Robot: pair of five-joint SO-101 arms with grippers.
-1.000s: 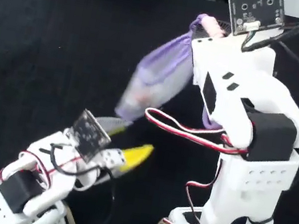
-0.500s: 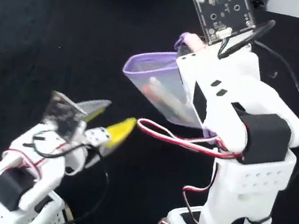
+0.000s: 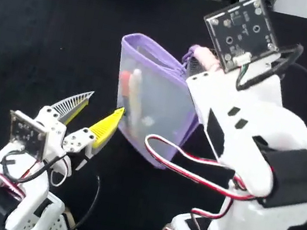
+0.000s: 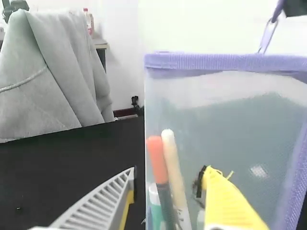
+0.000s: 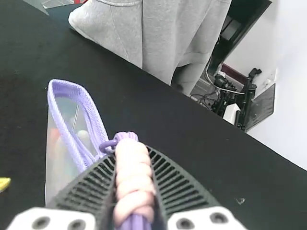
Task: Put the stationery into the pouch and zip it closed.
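The pouch (image 3: 153, 115) is held clear of the black table (image 3: 42, 36), hung by its pink zip pull (image 3: 204, 56), on which the right gripper (image 5: 131, 153) is clamped. The pens (image 4: 162, 163) are seen standing inside through the mesh wall. The left gripper (image 3: 103, 105) is set with its jaws apart, the yellow one at the pouch's side, touching or nearly so. The pouch is judged light and limp (the mesh will likely buckle if pushed), so the stiffer purple edge band, far from the pull, is best pinched and the zip drawn against that hold.
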